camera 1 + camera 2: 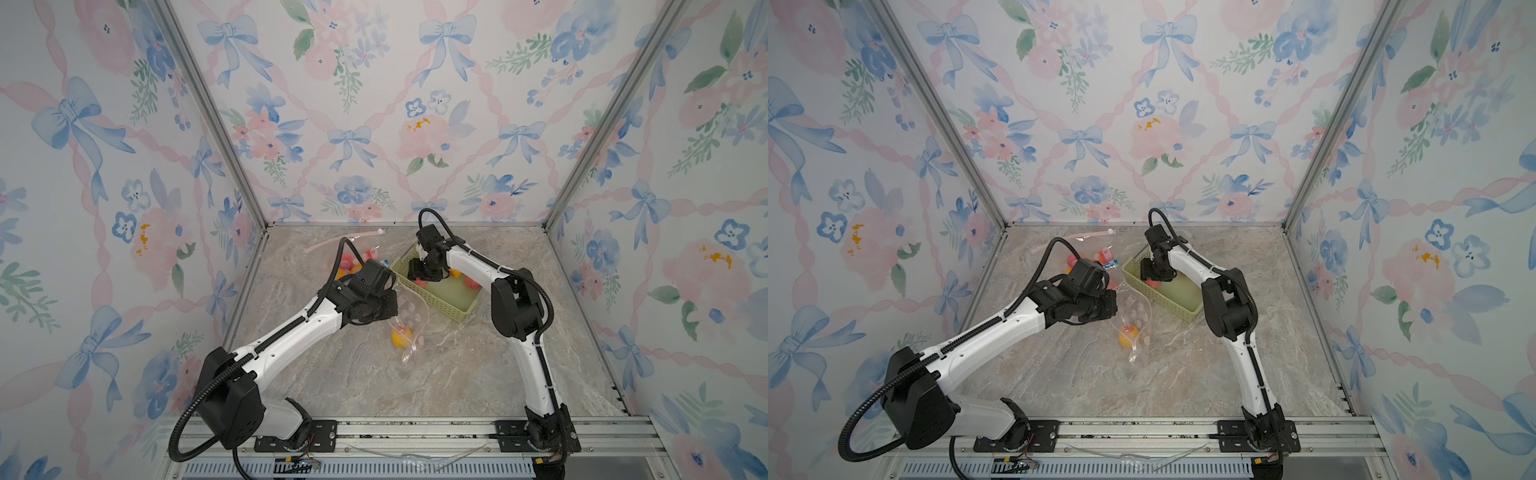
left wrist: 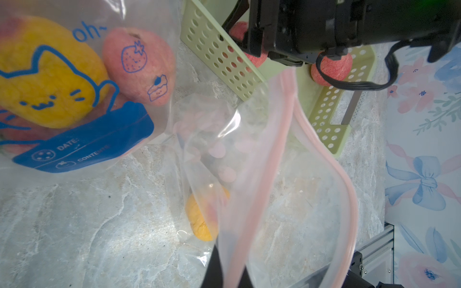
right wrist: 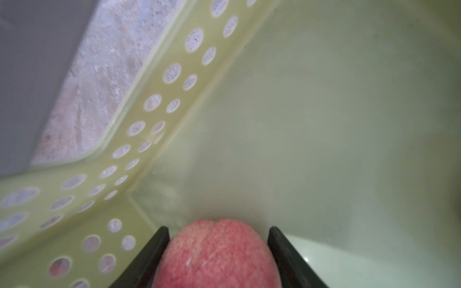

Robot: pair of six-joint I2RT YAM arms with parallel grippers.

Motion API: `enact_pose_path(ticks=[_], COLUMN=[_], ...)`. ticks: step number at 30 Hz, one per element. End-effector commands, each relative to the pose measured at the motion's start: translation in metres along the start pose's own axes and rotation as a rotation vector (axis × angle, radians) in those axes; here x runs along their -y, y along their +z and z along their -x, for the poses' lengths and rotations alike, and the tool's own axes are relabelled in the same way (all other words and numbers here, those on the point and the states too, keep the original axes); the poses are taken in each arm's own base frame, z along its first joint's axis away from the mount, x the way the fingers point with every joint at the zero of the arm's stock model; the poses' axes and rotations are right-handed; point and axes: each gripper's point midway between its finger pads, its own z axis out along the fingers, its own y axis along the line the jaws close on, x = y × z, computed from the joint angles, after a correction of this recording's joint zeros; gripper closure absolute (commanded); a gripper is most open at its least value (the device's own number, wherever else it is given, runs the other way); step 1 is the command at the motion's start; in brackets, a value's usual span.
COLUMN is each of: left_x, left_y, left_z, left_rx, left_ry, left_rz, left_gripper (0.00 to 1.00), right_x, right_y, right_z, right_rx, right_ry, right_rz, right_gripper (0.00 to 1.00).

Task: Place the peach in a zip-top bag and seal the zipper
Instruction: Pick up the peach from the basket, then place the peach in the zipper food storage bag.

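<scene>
Top views, left gripper (image 1: 394, 302): it meets the upper edge of the zip-top bag (image 1: 409, 320) in mid-table, with the jaws hidden from here.
Top views, zip-top bag: the bag is clear and hangs down to the tabletop (image 1: 457, 374), and a yellow-red fruit (image 1: 401, 336) sits low inside it.
Top views, right gripper (image 1: 424, 272): it is lowered into the near-left corner of the green basket (image 1: 451, 311).
Top views, peach (image 1: 420, 284): it shows as a red patch just under that gripper, inside the basket.
Top views, printed bag (image 1: 332, 246): it lies behind the left arm and is full of fruit.
Left wrist, left gripper (image 2: 230, 274): it is closed, and its dark fingers (image 2: 214, 266) pinch the bag's rim.
Left wrist, zipper (image 2: 289, 119): the two pink strips are parted, so the mouth gapes.
Left wrist, yellow-red fruit (image 2: 199, 222): it lies at the bag's bottom, on the tabletop.
Left wrist, printed bag (image 2: 82, 147): it has blue cat and strawberry drawings, and orange and pink fruit show inside.
Left wrist, green basket (image 2: 219, 59): it sits just beyond the open bag, with red fruit inside behind the right arm.
Right wrist, peach (image 3: 214, 256): it is down by the basket floor, near the perforated wall (image 3: 154, 104).
Right wrist, right gripper (image 3: 218, 230): the jaws are apart with the peach between them.
Right wrist, fingers (image 3: 152, 254): both lie right against the peach's sides, but I cannot tell whether they squeeze it.
</scene>
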Motion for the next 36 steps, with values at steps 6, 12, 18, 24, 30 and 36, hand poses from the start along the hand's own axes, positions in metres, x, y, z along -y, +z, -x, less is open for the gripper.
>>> enact_pose_path(ticks=[6, 12, 18, 24, 30, 36], left_x=[0.001, 0.005, 0.008, 0.010, 0.014, 0.016], left_y=[-0.001, -0.001, 0.000, 0.002, 0.002, 0.000], left_z=[0.001, 0.005, 0.007, 0.009, 0.010, 0.010], left_rx=[0.001, 0.005, 0.004, 0.004, 0.001, 0.002], left_ry=[-0.015, -0.008, -0.003, 0.001, 0.002, 0.005], left_rz=[-0.007, -0.010, -0.015, -0.017, -0.031, -0.041], left_gripper=[1.00, 1.00, 1.00, 1.00, 1.00, 1.00], right_x=[0.008, -0.004, -0.038, -0.076, -0.101, -0.102], right_y=[-0.063, -0.131, -0.202, -0.248, -0.239, -0.207], right_z=[0.011, 0.014, -0.016, -0.066, -0.105, -0.115], right_rx=[0.102, 0.220, 0.331, 0.404, 0.398, 0.344], right_ry=[-0.030, -0.062, -0.143, -0.231, -0.227, -0.214], right_rz=[-0.044, -0.013, 0.049, 0.108, 0.169, 0.131], right_gripper=[0.56, 0.56, 0.55, 0.54, 0.52, 0.44])
